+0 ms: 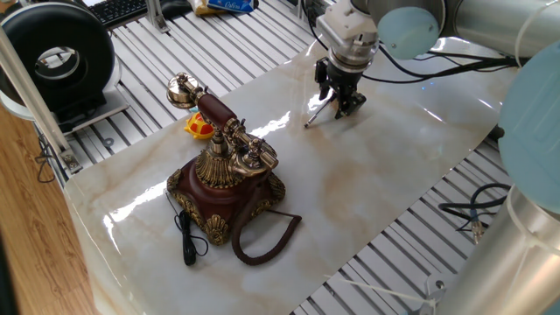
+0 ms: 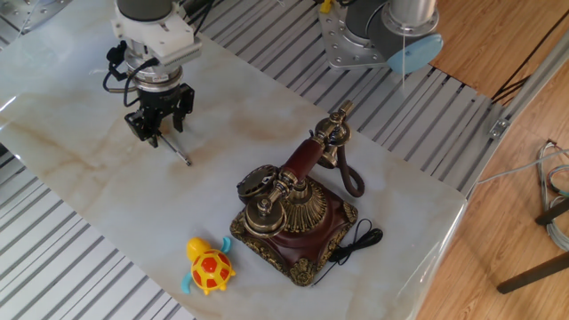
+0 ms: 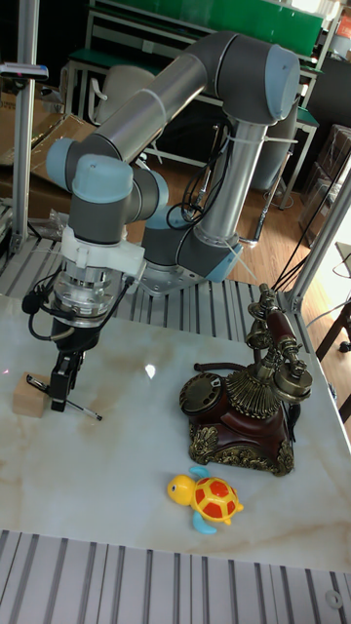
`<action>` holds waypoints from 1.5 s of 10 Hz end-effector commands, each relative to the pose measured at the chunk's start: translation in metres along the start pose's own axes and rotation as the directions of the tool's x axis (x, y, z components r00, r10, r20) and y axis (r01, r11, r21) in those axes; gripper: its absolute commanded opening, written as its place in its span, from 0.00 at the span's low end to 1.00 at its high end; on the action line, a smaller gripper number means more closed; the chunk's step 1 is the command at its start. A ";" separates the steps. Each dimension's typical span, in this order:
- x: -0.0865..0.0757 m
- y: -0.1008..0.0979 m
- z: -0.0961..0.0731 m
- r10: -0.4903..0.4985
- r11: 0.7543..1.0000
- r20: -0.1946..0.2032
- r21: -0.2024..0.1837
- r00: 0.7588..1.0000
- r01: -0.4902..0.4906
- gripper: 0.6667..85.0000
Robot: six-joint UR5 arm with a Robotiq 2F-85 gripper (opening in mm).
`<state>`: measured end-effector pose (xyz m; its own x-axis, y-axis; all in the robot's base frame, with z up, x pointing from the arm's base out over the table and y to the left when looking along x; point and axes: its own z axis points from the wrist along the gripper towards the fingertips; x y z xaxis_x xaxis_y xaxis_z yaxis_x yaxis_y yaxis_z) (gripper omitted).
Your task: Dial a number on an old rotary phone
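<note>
End effector pinching thin silver stylus tip-down on marble tabletop, rotary phone well apart, handset cradled.

Grey tubular arm, pale blue joint caps, black pincer, black cables
</note>
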<state>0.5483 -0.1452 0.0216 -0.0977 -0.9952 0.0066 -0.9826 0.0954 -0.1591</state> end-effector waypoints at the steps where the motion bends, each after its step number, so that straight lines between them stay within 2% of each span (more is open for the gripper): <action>1: -0.001 0.000 0.000 0.018 1.000 0.009 0.001 1.000 -0.018 0.66; 3: -0.003 0.000 -0.001 0.036 0.999 0.015 0.000 0.999 -0.036 0.63; 4: -0.001 -0.004 0.000 0.045 0.999 0.005 0.013 0.999 -0.045 0.47; 5: -0.003 -0.008 -0.001 0.040 0.999 0.007 0.035 0.999 -0.040 0.04; 8: -0.010 0.004 -0.008 0.068 0.998 0.010 -0.017 0.998 -0.067 0.01; 9: -0.017 0.004 -0.015 0.078 0.997 0.026 -0.031 0.997 -0.077 0.01; 10: -0.021 0.001 -0.024 0.086 0.996 0.037 -0.028 0.996 -0.085 0.01; 11: -0.028 0.003 -0.032 0.106 0.994 0.063 -0.045 0.992 -0.103 0.01; 12: -0.031 0.003 -0.038 0.123 0.992 0.072 -0.050 0.990 -0.119 0.01; 15: -0.036 0.008 -0.056 0.178 0.983 0.072 -0.061 0.981 -0.174 0.01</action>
<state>0.5392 -0.1168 0.0583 -0.2092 -0.9757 -0.0646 -0.9703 0.2154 -0.1101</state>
